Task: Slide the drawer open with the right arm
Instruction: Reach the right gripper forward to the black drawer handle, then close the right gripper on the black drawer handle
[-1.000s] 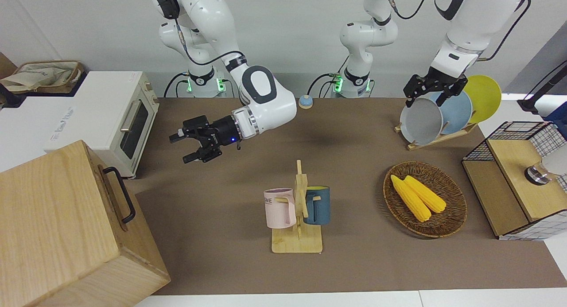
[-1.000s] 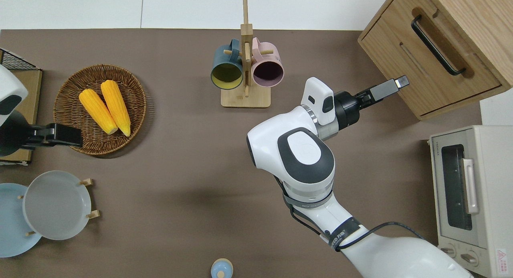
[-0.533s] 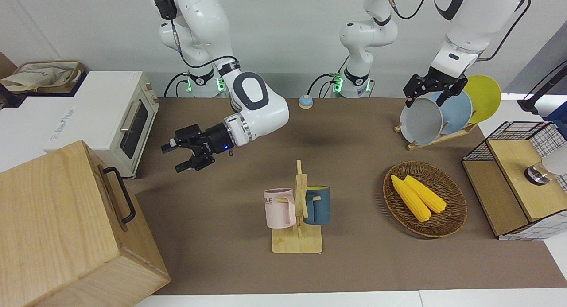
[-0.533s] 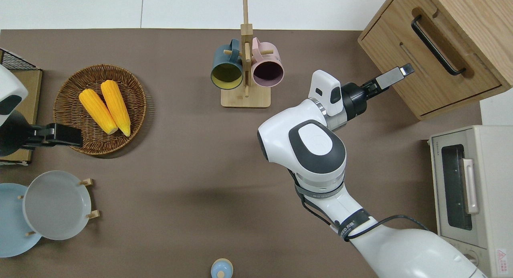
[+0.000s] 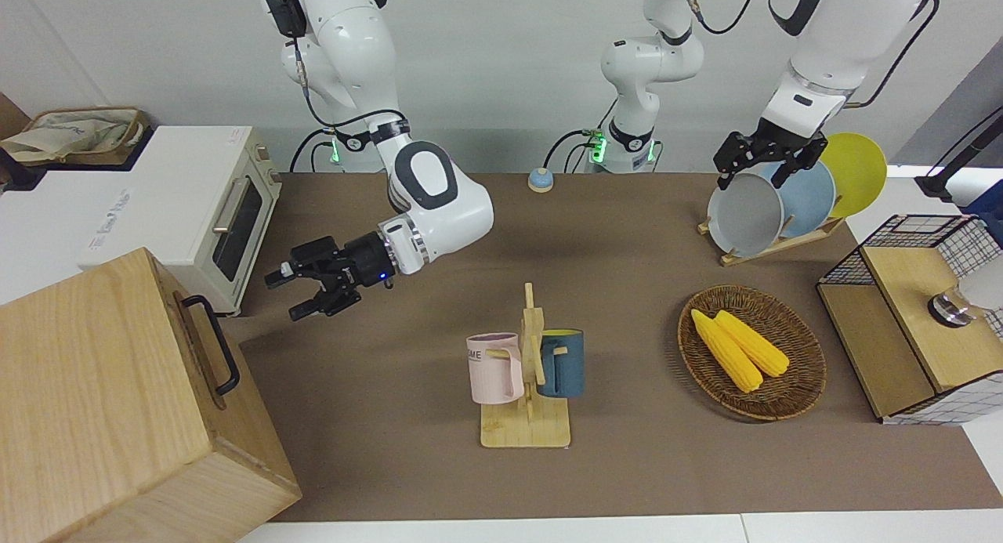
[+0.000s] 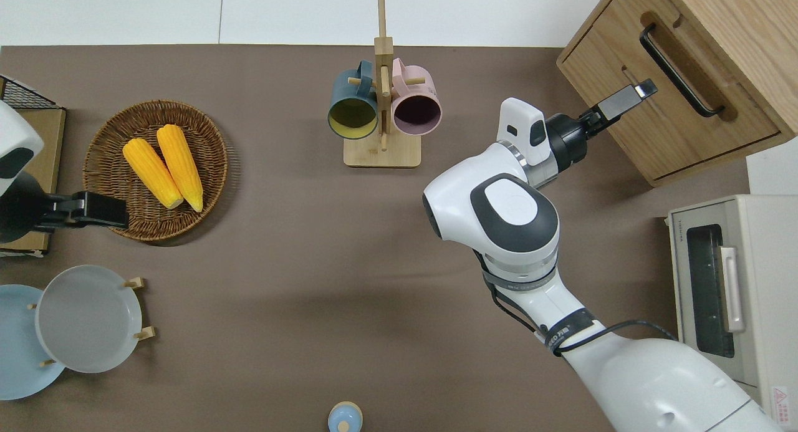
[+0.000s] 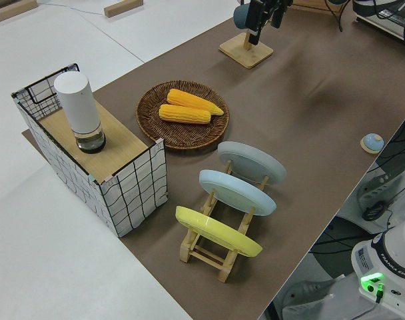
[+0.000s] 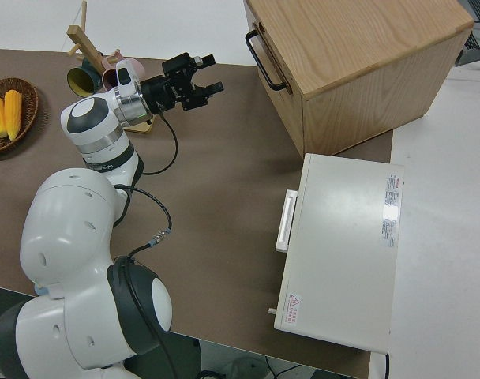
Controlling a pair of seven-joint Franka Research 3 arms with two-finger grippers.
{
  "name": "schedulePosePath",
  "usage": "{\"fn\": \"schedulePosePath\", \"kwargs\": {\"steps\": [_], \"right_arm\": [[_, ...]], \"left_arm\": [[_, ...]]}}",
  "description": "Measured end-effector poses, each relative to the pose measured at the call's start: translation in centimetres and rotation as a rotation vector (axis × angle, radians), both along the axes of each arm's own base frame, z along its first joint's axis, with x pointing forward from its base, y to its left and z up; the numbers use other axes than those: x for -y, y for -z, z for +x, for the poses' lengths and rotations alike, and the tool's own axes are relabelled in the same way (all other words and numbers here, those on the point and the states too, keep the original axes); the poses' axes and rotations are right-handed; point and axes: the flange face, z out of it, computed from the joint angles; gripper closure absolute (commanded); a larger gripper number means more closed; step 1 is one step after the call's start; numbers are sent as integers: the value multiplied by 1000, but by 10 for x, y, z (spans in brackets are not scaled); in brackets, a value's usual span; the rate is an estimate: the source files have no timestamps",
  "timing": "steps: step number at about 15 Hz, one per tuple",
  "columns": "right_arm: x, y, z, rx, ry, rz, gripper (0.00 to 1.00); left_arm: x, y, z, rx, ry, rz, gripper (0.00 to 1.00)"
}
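The drawer (image 6: 698,64) is shut in the big light-wood cabinet (image 5: 94,386) at the right arm's end of the table. Its black loop handle (image 6: 681,70) also shows in the front view (image 5: 211,343) and the right side view (image 8: 264,55). My right gripper (image 5: 282,296) is open and empty, with a blue light on its wrist. It points at the cabinet's front, its fingertips a short way from the handle and apart from it. In the overhead view it (image 6: 645,89) is over the cabinet's front. It also shows in the right side view (image 8: 211,75). My left arm (image 5: 748,167) is parked.
A white toaster oven (image 5: 211,214) stands beside the cabinet, nearer to the robots. A mug rack (image 5: 526,371) with two mugs stands mid-table. A basket of corn (image 5: 752,351), a plate rack (image 5: 776,202) and a wire-mesh cabinet (image 5: 917,323) are toward the left arm's end.
My right gripper has moved steadily toward the cabinet's drawer handle and stayed open. The drawer and the left arm have not moved.
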Motion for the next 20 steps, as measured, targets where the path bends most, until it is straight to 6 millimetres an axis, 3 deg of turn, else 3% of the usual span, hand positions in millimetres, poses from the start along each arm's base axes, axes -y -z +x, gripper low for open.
{"fn": "schedulePosePath", "kwargs": {"steps": [9,14,17,19,20], "right_arm": [[60,21,28,-27,-33,-48,25],[75,25,32,-36,-33,-50,59],[78,25,34,-36,-33,-54,194],[81,25,34,-35,-32,-58,430],[82,24,35,-35,-33,-60,479]], "left_arm": [[0,0,0,0,0,0,5],[0,0,0,0,0,0,2],[0,0,0,0,0,0,2],[0,0,0,0,0,0,2],[0,0,0,0,0,0,2]]}}
